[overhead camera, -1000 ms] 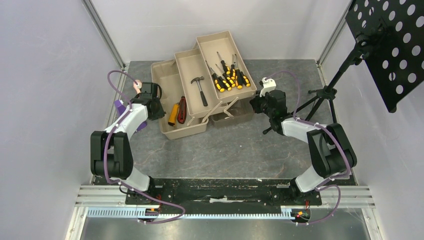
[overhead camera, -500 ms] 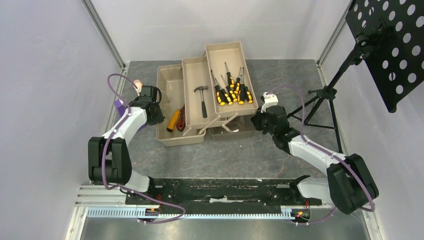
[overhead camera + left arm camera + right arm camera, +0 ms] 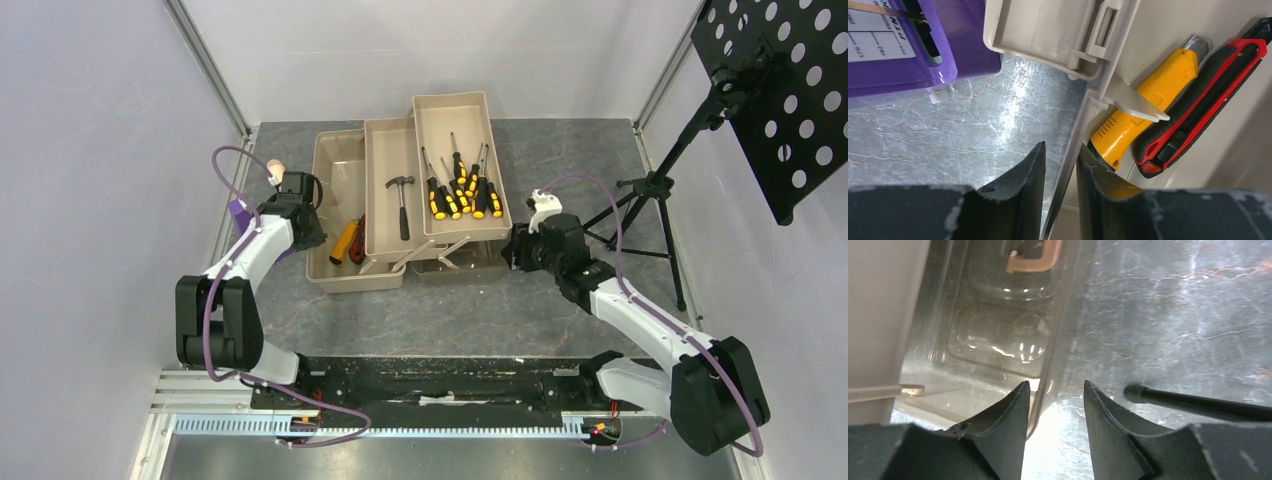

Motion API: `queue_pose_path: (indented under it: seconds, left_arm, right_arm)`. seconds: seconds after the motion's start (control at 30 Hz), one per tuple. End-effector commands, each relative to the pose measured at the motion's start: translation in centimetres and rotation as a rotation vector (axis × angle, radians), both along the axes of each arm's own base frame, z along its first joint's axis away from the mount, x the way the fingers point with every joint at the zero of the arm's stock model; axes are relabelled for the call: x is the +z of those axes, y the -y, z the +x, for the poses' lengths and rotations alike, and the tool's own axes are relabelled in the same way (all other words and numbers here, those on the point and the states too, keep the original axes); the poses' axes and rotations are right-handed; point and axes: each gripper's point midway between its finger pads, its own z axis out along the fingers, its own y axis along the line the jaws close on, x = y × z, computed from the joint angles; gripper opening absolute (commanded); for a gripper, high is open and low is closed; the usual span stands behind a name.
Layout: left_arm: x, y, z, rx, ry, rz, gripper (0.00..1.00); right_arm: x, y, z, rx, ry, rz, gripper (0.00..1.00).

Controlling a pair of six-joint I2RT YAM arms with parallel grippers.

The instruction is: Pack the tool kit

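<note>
The tan toolbox (image 3: 352, 283) sat open at the far middle of the table (image 3: 450, 310), its trays stepped out. Screwdrivers (image 3: 460, 192) lay in the right tray and a hammer (image 3: 401, 198) in the middle one. A red-black utility knife (image 3: 1198, 95) lay beside a yellow-handled tool (image 3: 1143, 110) in the left bin. The left gripper (image 3: 1060, 150) had its fingers part open around the box's left wall, near a purple block (image 3: 948, 45). The right gripper (image 3: 1053, 387) straddled the rim of the translucent lid (image 3: 998, 315), fingers narrowly apart, with a gap showing beside the rim.
</note>
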Motion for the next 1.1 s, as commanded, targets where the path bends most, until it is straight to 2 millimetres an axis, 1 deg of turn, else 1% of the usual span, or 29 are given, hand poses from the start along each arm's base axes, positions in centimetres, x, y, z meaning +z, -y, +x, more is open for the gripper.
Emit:
queue_pose_path:
  seconds: [0.0, 0.13, 0.23, 0.37, 0.4, 0.5, 0.57, 0.67, 0.9, 1.0, 1.07]
  left_arm:
    - [2.1, -1.6, 0.3, 0.017, 0.071, 0.064, 0.35]
    - [2.2, -1.2, 0.5, 0.003, 0.076, 0.047, 0.40]
    - [2.3, -1.2, 0.5, 0.001, 0.080, 0.047, 0.41]
    - [2.3, -1.0, 0.7, -0.003, 0.084, 0.039, 0.41]
    - [2.3, -1.0, 0.8, -0.005, 0.084, 0.038, 0.41]
    - [2.3, -0.9, 0.8, -0.008, 0.085, 0.034, 0.41]
    - [2.3, -0.9, 0.8, -0.009, 0.085, 0.036, 0.41]
    - [2.3, -0.9, 0.8, -0.011, 0.084, 0.033, 0.41]
    - [2.2, -0.7, 0.9, -0.018, 0.082, 0.024, 0.41]
    - [2.3, -0.7, 0.9, -0.017, 0.086, 0.022, 0.41]
    - [2.4, -0.6, 0.8, -0.017, 0.090, 0.018, 0.41]
  right_arm:
    - [3.6, 0.4, 2.2, 0.022, 0.063, 0.024, 0.47]
    - [4.9, -0.6, 3.9, 0.052, 0.066, 0.033, 0.50]
    - [5.0, -0.3, 5.1, 0.032, 0.059, 0.027, 0.51]
    - [4.4, -1.0, 6.7, 0.045, 0.043, 0.034, 0.50]
    - [4.3, -1.2, 7.0, 0.049, 0.046, 0.039, 0.49]
    - [3.2, -1.4, 8.0, 0.033, 0.041, 0.036, 0.45]
    - [2.2, -1.5, 8.4, 0.036, 0.018, 0.025, 0.42]
    - [1.2, -1.6, 8.8, 0.032, -0.001, 0.012, 0.37]
    - [0.8, -1.6, 9.6, 0.011, -0.020, -0.032, 0.28]
    - [0.8, -1.5, 9.4, 0.013, -0.039, -0.053, 0.21]
    - [1.5, -1.6, 9.3, 0.018, -0.026, -0.064, 0.12]
